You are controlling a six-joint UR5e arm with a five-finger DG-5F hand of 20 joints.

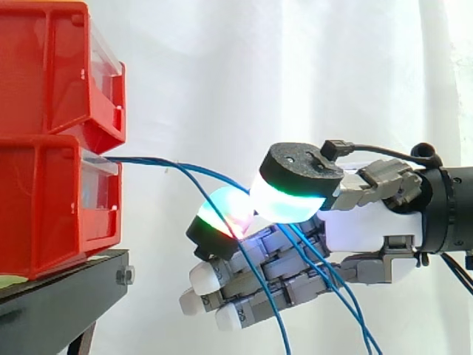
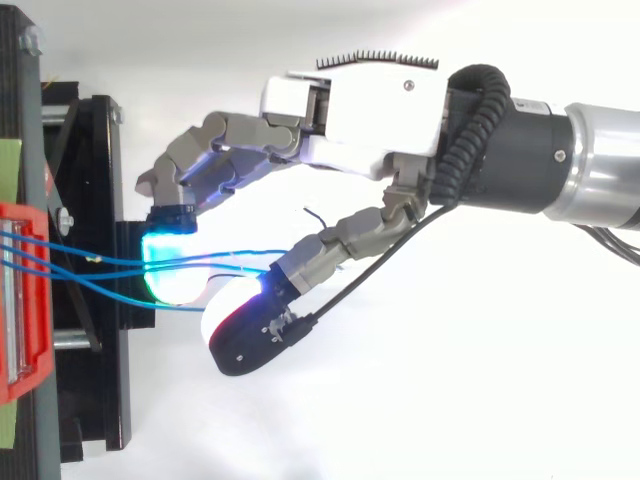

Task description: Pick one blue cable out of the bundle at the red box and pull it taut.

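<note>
Pinching two blue cables point(image 1: 148, 160) between glowing pads point(image 1: 284, 200), the hand point(image 1: 362, 222) hovers just off the stand's point(image 1: 66, 285) edge, beside the red box point(image 1: 44, 200)

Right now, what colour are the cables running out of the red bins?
Blue; the cables show best in the side view.

- Nothing readable anywhere, no word, number or sign comes through.
- Red bins point(image 1: 52, 148): plain faces, no lettering to make out.
- Green label point(image 2: 8, 170) on the black stand point(image 2: 100, 300): whatever is on it can't be told from here.
- Tiny pale marks on the black backing of one fingertip point(image 2: 175, 214) of the hand point(image 2: 350, 110): too small to read.
</note>
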